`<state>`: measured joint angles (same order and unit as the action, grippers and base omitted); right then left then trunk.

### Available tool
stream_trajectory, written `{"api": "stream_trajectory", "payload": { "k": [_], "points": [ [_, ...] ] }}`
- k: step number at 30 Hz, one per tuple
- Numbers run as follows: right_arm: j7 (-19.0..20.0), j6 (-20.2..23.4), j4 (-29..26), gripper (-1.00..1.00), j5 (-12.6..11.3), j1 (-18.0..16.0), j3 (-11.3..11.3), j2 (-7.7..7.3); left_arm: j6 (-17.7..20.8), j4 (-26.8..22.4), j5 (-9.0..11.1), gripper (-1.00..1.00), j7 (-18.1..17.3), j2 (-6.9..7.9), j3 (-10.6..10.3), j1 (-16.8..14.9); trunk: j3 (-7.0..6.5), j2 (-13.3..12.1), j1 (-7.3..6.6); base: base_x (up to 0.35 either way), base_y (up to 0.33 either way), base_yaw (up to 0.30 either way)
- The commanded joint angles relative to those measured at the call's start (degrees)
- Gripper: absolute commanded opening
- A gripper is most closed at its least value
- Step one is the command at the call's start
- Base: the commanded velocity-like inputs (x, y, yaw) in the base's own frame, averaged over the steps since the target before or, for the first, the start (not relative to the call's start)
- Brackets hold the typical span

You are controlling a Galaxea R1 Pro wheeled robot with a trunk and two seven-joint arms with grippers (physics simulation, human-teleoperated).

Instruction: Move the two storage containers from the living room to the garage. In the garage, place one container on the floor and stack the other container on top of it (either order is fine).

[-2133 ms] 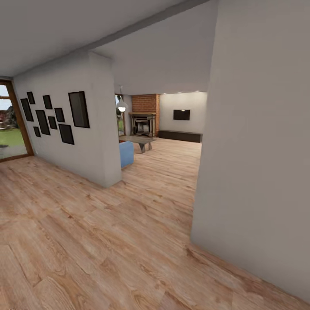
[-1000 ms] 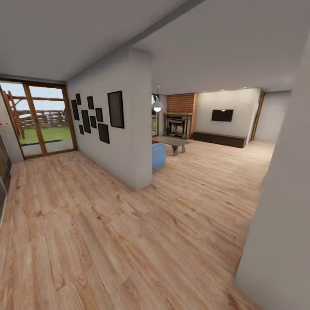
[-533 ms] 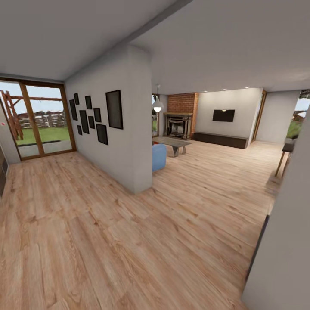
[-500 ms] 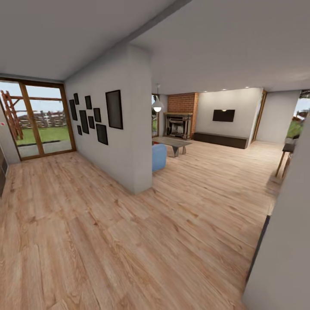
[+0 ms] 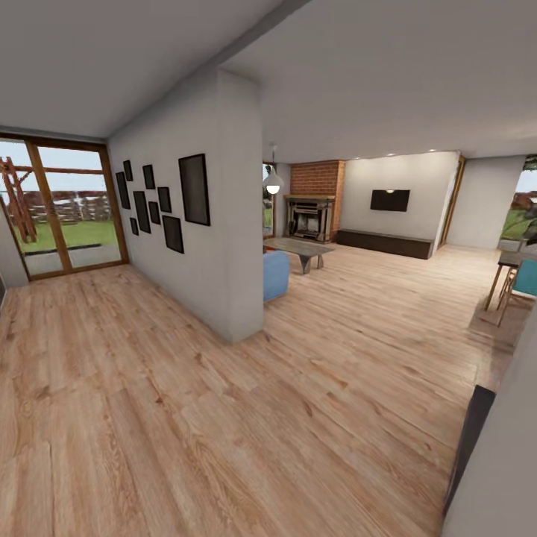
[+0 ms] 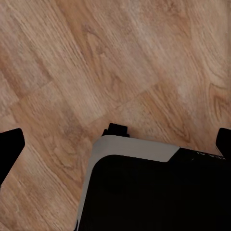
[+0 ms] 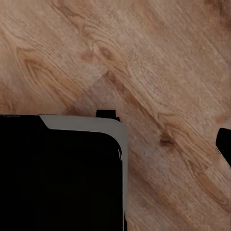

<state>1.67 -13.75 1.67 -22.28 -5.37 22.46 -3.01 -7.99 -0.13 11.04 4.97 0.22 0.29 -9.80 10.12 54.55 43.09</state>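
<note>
1. Zero storage containers in sight; robot is in transit on light wood plank floor (image 5: 224, 418), facing the living room (image 5: 358, 246) beyond the partition wall (image 5: 224, 224).
2. Change: across the last two seconds the head camera swung left and advanced. The near grey wall on the right, which covered that side before, now sits only at the frame edge (image 5: 514, 447). This is camera motion; nothing in the scene moved.
3. Newly exposed: far-right table (image 5: 514, 261) and teal chair (image 5: 526, 277); glass patio door (image 5: 63, 205) at far left.
4. Living room cues visible: blue sofa end (image 5: 275, 274), coffee table (image 5: 300, 247), pendant lamp (image 5: 273, 183), brick fireplace (image 5: 313, 201), wall TV (image 5: 390, 200).
5. Meaning: judged to be the approach to fetch the first container; pickup not yet started, garage stacking not begun.
6. Left gripper (image 6: 115, 144): dark fingertips at opposite frame edges, spread wide, holding nothing, over the robot's base.
7. Right gripper: one fingertip (image 7: 224, 144) visible, other out of frame; can't tell its state.
</note>
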Motion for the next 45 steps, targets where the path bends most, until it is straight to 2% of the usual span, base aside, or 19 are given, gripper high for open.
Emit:
{"api": "stream_trajectory", "payload": {
  "k": [1,21,45],
  "points": [
    [0.2,-0.3,0.2,1.00,-0.6,-0.1,0.5,0.02,-0.2,0.0,0.3,1.00,0.0,-0.01,0.0,0.0,0.08,0.1,0.04,0.323,0.000,0.000],
    [0.2,-0.3,0.2,1.00,-0.7,-0.1,0.5,0.02,-0.2,0.0,0.3,1.00,0.0,-0.05,0.0,0.0,0.08,0.1,0.04,0.323,0.000,-0.008],
    [0.2,-0.2,0.1,1.00,-0.5,-0.1,0.7,0.02,-0.2,0.0,0.3,1.00,0.0,-0.05,0.0,0.0,0.08,0.1,0.04,0.323,0.000,-0.237]
  ]
}}
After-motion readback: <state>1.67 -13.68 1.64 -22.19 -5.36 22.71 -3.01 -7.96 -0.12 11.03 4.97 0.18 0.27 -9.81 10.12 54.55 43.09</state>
